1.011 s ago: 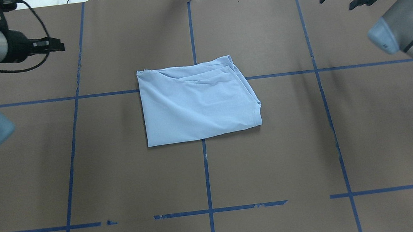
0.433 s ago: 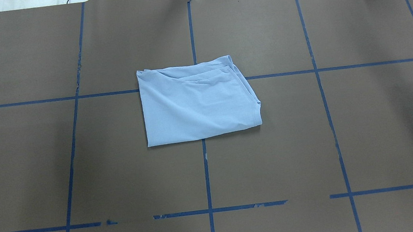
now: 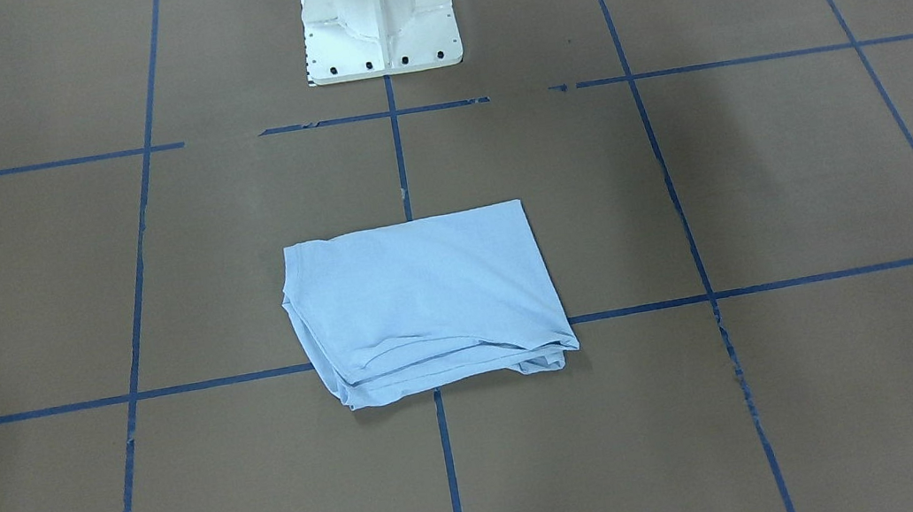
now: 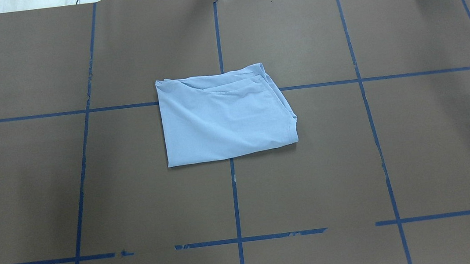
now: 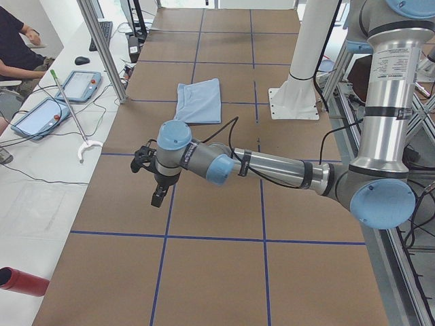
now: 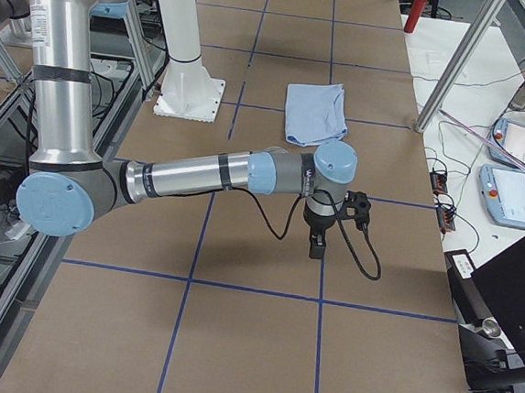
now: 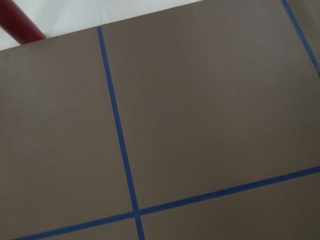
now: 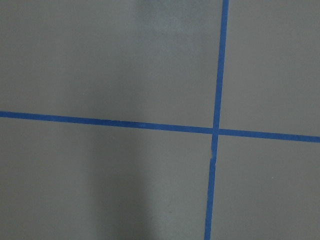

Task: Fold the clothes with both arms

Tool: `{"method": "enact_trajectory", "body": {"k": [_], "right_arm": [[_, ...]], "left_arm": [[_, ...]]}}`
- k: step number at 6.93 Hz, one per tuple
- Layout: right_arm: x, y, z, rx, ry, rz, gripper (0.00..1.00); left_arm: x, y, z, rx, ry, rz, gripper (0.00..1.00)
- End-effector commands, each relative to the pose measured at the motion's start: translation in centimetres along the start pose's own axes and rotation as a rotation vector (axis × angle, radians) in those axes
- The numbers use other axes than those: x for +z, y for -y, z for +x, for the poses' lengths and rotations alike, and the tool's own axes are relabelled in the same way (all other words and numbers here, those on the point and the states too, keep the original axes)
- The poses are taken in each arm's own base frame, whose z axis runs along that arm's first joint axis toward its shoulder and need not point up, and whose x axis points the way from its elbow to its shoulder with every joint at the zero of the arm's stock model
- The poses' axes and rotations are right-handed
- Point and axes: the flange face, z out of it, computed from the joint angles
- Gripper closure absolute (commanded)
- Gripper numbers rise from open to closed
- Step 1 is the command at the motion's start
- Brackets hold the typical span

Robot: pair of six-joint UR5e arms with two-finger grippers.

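Note:
The light blue T-shirt lies folded into a flat rectangle at the middle of the brown table; its print and neck label are hidden. It also shows in the front-facing view and both side views. Both arms are out of the overhead and front-facing views. My left gripper hangs over the table's left end, far from the shirt. My right gripper hangs over the right end, also far from it. I cannot tell whether either is open or shut. The right wrist view shows only bare table; the left also shows a red cylinder and a white surface past the table's edge.
The white pedestal base stands at the robot's edge of the table. Blue tape lines grid the surface. A red cylinder is by the left end, and a metal post stands at the middle of the edge across from the robot.
Both arms have swung outward and left the overhead view. The folded shirt has not moved.

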Motion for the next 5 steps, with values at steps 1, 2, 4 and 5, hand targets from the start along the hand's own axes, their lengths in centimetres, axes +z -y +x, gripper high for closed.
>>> {"method": "enact_trajectory", "body": {"k": [1,2,4,5], "right_arm": [[1.2,-0.2,-1.1,-0.025,-0.006,-0.024,0.0],[2.1,-0.2,-1.5,-0.032,-0.013,-0.04,0.0],[3.7,-0.8,-0.1,-0.006,-0.014,-0.075,0.0],[3.9,-0.7,-0.1,-0.003,-0.013,-0.079,0.0]], "left_arm": [[-0.4,-1.9,0.0,0.004,-0.002,0.006,0.0],[-0.2,-2.3,0.3,-0.007,-0.06,-0.01,0.0],[-0.6,-2.8,0.7,-0.043,-0.162,-0.032,0.0],[-1.0,-2.9,0.6,-0.075,-0.159,-0.056,0.0]]}}
